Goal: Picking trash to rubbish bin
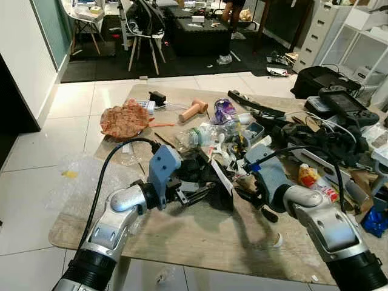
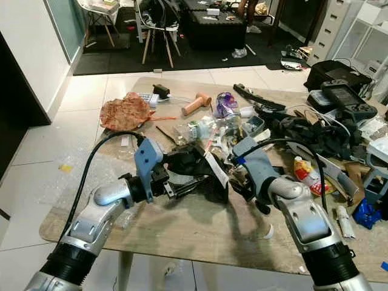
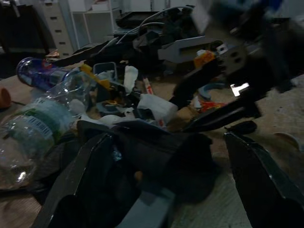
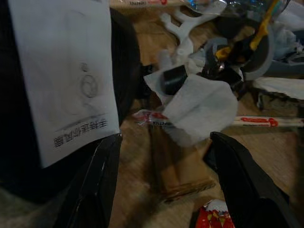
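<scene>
Left eye view: a low wooden table (image 1: 200, 239) stands on a white tiled floor, its far half heaped with clutter. At the near edge of the heap lies a crumpled black plastic bag (image 1: 209, 176) with a white paper label (image 1: 222, 177) printed in dark characters; it sits between the two arms, in the middle of the table.

The left gripper (image 1: 197, 193) reaches in from the left, its black fingers spread apart and touching the bag's near side; in the left wrist view the fingers (image 3: 83, 180) stand wide with the dark bag (image 3: 161, 152) between them, not clamped. The right gripper (image 1: 253, 200) is at the bag's right edge, also released, its fingers (image 4: 102, 175) apart over a white tissue (image 4: 202, 107) and a red-and-white wrapper (image 4: 156, 118) on the wood.

Behind the bag lie a clear plastic bottle (image 1: 193, 138), a purple bottle (image 1: 224, 111), a wooden mallet (image 1: 194, 110) and a crumpled orange-brown wrapper (image 1: 124, 120).
</scene>
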{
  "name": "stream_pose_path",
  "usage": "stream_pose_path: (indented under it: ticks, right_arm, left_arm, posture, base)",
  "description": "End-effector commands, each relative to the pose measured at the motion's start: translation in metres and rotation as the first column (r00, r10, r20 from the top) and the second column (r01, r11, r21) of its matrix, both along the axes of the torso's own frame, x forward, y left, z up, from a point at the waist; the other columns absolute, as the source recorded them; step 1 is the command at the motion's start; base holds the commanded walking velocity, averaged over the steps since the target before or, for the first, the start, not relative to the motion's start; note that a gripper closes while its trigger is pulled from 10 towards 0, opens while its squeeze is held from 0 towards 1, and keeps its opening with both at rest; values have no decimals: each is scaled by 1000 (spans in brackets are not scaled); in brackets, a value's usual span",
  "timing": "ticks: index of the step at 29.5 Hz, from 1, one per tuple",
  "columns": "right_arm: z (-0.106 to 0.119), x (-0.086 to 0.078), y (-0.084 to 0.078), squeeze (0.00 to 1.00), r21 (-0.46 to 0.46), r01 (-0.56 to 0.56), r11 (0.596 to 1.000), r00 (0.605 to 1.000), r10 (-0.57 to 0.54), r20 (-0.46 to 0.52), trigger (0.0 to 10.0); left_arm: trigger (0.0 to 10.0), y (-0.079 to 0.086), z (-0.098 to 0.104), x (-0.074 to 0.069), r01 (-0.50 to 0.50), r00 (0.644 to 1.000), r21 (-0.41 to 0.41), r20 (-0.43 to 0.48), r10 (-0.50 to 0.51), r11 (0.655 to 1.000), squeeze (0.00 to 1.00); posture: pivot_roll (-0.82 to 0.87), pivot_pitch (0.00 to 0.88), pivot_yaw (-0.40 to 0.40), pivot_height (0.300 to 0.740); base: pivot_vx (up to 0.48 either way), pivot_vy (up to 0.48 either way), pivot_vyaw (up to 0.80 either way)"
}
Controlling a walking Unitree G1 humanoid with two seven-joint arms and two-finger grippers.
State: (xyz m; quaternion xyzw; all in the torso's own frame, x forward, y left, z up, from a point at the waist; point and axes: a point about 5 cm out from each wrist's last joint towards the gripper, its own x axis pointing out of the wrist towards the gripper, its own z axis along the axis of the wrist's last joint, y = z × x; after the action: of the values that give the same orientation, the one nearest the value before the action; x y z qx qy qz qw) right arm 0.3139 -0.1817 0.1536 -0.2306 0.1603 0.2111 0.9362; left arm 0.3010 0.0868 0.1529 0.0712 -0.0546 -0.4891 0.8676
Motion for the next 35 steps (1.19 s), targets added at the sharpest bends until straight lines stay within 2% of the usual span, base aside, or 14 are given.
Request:
stream_pose_path:
  ticks: [1, 10, 11, 12, 23, 25, 26, 27, 29, 32, 35]
  right_arm:
    - [-7, 0, 1, 0, 1, -2, 1000, 1000, 2, 5, 10000]
    - [-12, 4, 2, 0, 9, -13, 1000, 998, 13, 64, 10000]
    - [-13, 4, 3, 0, 19, -16, 1000, 998, 15, 67, 6431]
    - [-12, 5, 3, 0, 38, -21, 999, 997, 18, 78, 0]
    - [-3, 6, 7, 0, 119, -47, 992, 990, 31, 134, 0]
    - [8, 8, 11, 0, 210, -59, 976, 985, 22, 173, 0]
    - [8, 8, 11, 0, 210, -59, 976, 985, 22, 173, 0]
    - [13, 9, 14, 0, 306, -68, 950, 983, 12, 181, 0]
    - [20, 8, 19, 0, 408, -92, 908, 982, 14, 190, 0]
    - [17, 3, 25, 0, 392, -145, 908, 980, 78, 182, 0]
    - [15, 1, 27, 0, 374, -148, 915, 981, 89, 172, 0]
  left_arm:
    - [10000, 0, 0, -2, 16, 1000, 3, -4, -16, 1000, 0]
    - [10000, 0, 0, -2, 10, 1000, 1, -2, -10, 1000, 0]
    - [10000, 0, 0, -2, 9, 1000, 2, -1, -9, 1000, 0]
    - [10000, 1, 0, -2, 8, 1000, 3, -1, -8, 1000, 0]
    - [10000, 0, 1, -1, 7, 1000, 2, 1, -7, 1000, 0]
    - [10000, 1, 1, -1, 5, 1000, 2, 1, -5, 1000, 0]
    - [10000, 1, 1, -1, 5, 1000, 2, 1, -5, 1000, 0]
    - [10000, 1, 1, -1, 4, 1000, 2, 1, -4, 1000, 0]
    - [10000, 1, 1, -1, 3, 1000, 3, 2, -3, 1000, 0]
    - [10000, 2, 1, -1, 1, 1000, 4, 2, -1, 1000, 0]
    - [10000, 2, 2, -1, -2, 1000, 4, 2, 2, 1000, 0]
  posture:
    - [-114, 51, -16, 740]
    - [-111, 48, -16, 740]
    - [-111, 49, -15, 740]
    - [-112, 51, -14, 740]
    - [-113, 54, -12, 740]
    - [-113, 57, -13, 740]
    - [-113, 57, -13, 740]
    - [-113, 57, -13, 740]
    - [-111, 60, -13, 740]
    - [-110, 60, -14, 740]
    - [-109, 62, -14, 740]
  base:
    - [0, 0, 0]
    - [0, 0, 0]
    - [0, 0, 0]
    - [0, 0, 0]
    - [0, 0, 0]
    - [0, 0, 0]
    - [0, 0, 0]
    - [0, 0, 0]
    - [0, 0, 0]
    - [0, 0, 0]
    - [0, 0, 0]
